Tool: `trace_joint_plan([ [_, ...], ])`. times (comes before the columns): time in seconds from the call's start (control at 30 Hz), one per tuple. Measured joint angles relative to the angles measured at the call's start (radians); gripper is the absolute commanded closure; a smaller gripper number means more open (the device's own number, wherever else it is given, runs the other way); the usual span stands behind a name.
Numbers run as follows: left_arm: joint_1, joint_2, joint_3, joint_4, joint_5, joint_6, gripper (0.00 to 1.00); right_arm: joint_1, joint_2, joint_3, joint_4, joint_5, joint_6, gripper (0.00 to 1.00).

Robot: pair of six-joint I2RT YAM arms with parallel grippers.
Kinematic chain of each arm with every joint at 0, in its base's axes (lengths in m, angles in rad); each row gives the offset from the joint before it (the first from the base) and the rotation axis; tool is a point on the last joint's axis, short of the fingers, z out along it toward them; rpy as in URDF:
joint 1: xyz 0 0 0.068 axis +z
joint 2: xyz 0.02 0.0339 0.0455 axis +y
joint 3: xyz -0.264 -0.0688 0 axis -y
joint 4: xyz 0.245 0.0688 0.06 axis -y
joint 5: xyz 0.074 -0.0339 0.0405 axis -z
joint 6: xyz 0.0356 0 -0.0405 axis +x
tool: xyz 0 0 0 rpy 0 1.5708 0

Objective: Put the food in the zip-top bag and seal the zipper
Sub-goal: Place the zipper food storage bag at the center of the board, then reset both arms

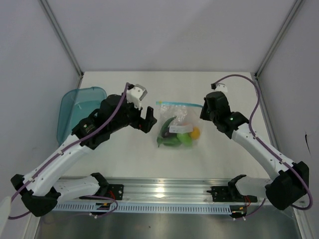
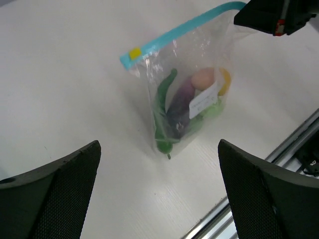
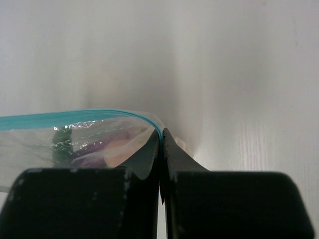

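The clear zip-top bag [image 1: 178, 124] is held upright mid-table with the food inside: purple eggplant [image 2: 180, 102], green pieces [image 2: 162, 117], a yellow-orange fruit [image 1: 195, 132] and a pinkish piece [image 2: 203, 78]. Its light blue zipper [image 2: 179, 31] runs along the top edge, with the pale yellow slider tab [image 2: 134, 53] at its left end. My right gripper [image 1: 205, 110] is shut on the right end of the zipper [image 3: 158, 130]. My left gripper [image 1: 147, 119] is open and empty, just left of the bag; its fingers [image 2: 65, 184] frame bare table in front of the bag.
A rigid translucent teal tub [image 1: 79, 112] stands at the left table edge, partly under my left arm. A metal rail [image 1: 164, 191] runs along the near edge. Grey walls close in the back and sides.
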Motion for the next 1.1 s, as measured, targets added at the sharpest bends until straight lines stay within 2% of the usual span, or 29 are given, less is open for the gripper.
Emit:
trace_joint_plan([
  [0.3, 0.000, -0.227, -0.136, 0.124, 0.023, -0.018, 0.00, -0.352, 0.110, -0.009, 0.024, -0.081, 0.002, 1.00],
  [0.47, 0.000, -0.288, -0.257, 0.146, 0.064, -0.057, 0.00, -0.434, 0.247, -0.019, 0.064, -0.086, -0.008, 1.00],
  [0.57, 0.000, -0.312, -0.338, 0.162, 0.080, -0.097, 0.00, -0.436, 0.315, -0.026, 0.071, -0.084, -0.013, 0.83],
  [0.6, 0.000, -0.320, -0.365, 0.171, 0.088, -0.111, 0.01, -0.436, 0.325, -0.029, 0.071, -0.081, -0.016, 0.74],
  [0.73, 0.000, -0.331, -0.435, 0.192, 0.115, -0.160, 0.01, -0.435, 0.322, -0.035, 0.069, -0.065, -0.020, 0.50],
  [0.77, 0.000, -0.328, -0.442, 0.193, 0.119, -0.171, 0.01, -0.435, 0.319, -0.035, 0.066, -0.061, -0.021, 0.25],
  [0.8, 0.000, -0.325, -0.448, 0.194, 0.120, -0.179, 0.00, -0.435, 0.313, -0.035, 0.063, -0.056, -0.016, 0.18],
  [0.83, 0.000, -0.324, -0.450, 0.195, 0.120, -0.186, 0.01, -0.432, 0.306, -0.035, 0.056, -0.051, -0.023, 0.01],
  [1.1, 0.006, -0.331, -0.458, 0.233, 0.126, -0.238, 0.00, -0.366, 0.148, -0.041, -0.046, 0.000, -0.006, 0.01],
])
